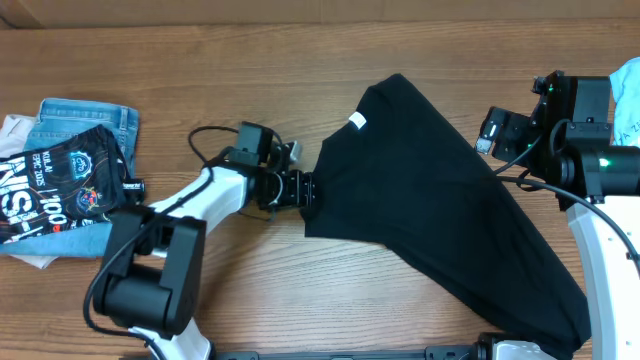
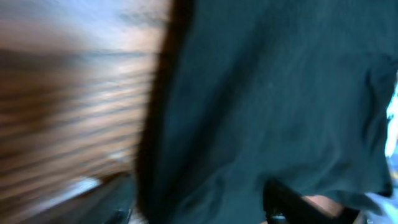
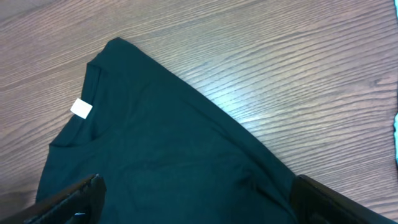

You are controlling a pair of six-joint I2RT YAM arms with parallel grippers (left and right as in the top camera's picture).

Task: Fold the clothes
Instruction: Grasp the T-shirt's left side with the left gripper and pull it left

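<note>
Two hands: right hand wide open over black garment; left hand at its edge, state unclear.

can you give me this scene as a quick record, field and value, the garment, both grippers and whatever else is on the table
garment: black garment, spread slantwise from centre to lower right, folded in half lengthwise
collar: white tag showing
left gripper: at the garment's left edge; grip unclear, wrist view blurred
right gripper: open, over the garment's right side
left pile: printed shirt on denim
surface: wooden table
</note>
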